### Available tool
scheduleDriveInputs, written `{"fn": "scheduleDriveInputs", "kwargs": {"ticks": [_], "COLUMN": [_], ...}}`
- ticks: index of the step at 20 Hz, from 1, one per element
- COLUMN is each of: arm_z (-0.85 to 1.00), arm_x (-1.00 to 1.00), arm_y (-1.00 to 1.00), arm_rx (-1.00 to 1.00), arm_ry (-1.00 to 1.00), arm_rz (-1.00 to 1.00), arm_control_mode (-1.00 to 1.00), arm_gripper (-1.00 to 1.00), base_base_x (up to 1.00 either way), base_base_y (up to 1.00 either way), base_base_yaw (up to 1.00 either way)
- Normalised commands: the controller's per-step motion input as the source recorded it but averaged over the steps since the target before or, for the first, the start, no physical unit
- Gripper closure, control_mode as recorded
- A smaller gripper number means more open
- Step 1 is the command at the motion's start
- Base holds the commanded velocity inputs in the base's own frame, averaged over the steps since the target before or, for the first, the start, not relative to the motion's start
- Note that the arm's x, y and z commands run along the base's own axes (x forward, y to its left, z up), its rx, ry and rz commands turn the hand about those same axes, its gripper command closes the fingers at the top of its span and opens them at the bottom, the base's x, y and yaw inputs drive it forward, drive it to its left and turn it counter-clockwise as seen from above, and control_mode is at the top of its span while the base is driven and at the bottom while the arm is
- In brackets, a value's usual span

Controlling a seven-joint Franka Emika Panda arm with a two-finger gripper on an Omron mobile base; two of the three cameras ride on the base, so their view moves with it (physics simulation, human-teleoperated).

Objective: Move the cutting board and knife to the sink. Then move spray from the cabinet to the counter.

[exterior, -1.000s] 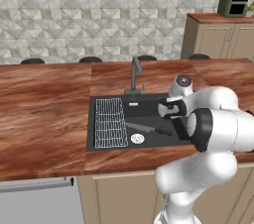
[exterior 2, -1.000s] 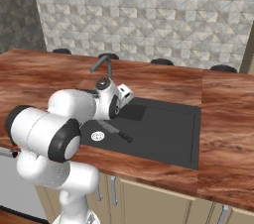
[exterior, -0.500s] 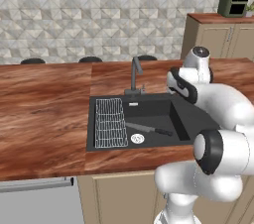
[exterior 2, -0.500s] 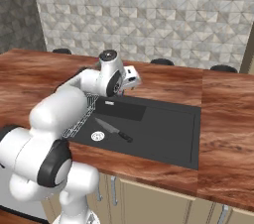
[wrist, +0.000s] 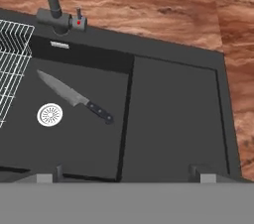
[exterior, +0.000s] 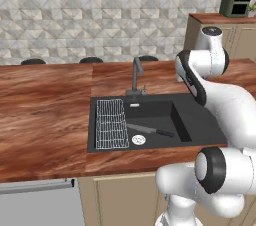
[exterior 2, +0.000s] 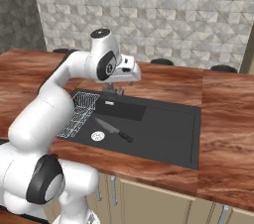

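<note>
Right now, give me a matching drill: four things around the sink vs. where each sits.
Things:
1 knife
2 wire rack
3 faucet
4 drain

Places:
A on the counter edge behind the basin
B flat on the basin floor, handle toward the divider
C round, in the basin floor beside the blade
D at the left end of the sink

Pairs: 1-B, 2-D, 3-A, 4-C

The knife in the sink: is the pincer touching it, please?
Apart. In the hand view the knife lies on the sink floor, far from both open fingertips.
</note>
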Motion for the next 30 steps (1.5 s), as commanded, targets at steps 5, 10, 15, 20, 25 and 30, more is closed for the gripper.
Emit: {"fn": "scheduleDriveInputs", "kwargs": {"ticks": [5, 10, 15, 20, 25, 30], "arm_z": [-0.01, -0.02, -0.06, 0.3, 0.23, 0.0], "arm_x": [-0.8, -0.22, -0.03, -0.31, -0.34, -0.07], "arm_y": [0.02, 0.08, 0.3, 0.05, 0.02, 0.16], "arm_rx": [0.23, 0.05, 0.0, 0.0, 0.0, 0.0], "arm_ry": [-0.15, -0.08, 0.01, 0.05, 0.03, 0.0], "arm_rz": [-0.22, -0.09, -0.08, -0.05, 0.0, 0.03], "arm_control_mode": [-1.0, -1.0, -1.0, -1.0, -1.0, -1.0], "arm_gripper": [-1.0, -1.0, -1.0, -1.0, -1.0, -1.0], "base_base_x": [0.0, 0.0, 0.0, 0.0, 0.0, 0.0], "base_base_y": [0.0, 0.0, 0.0, 0.0, 0.0, 0.0], "base_base_yaw": [0.0, 0.0, 0.0, 0.0, 0.0, 0.0]}}
